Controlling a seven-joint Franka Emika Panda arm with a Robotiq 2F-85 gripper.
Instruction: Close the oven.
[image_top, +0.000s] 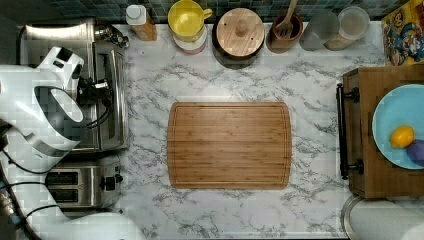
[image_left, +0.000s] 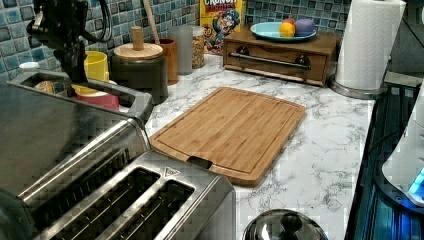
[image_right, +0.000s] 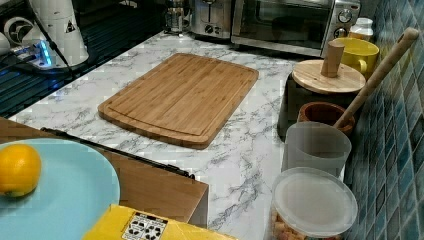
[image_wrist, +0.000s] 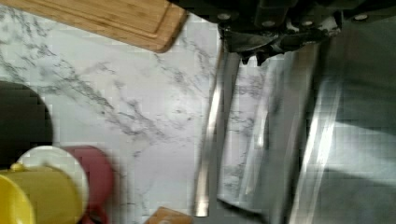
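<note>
White arm (image_top: 35, 107) bent low — dark hand (image_left: 75, 62) pointing down.

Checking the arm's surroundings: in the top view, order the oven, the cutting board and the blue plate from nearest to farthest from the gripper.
1. The oven, directly under the gripper, at the top view's left.
2. The cutting board, centre.
3. The blue plate, far right.

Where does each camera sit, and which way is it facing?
Top view: overhead, straight down on the marble counter; white arm at the top view's left.
Left view: beside the brushed-steel toaster oven, facing along the counter; black gripper above.
Right view: opposite end, facing the oven.
Wrist view: down onto the oven's handle.
All share the bamboo cutting board.
</note>
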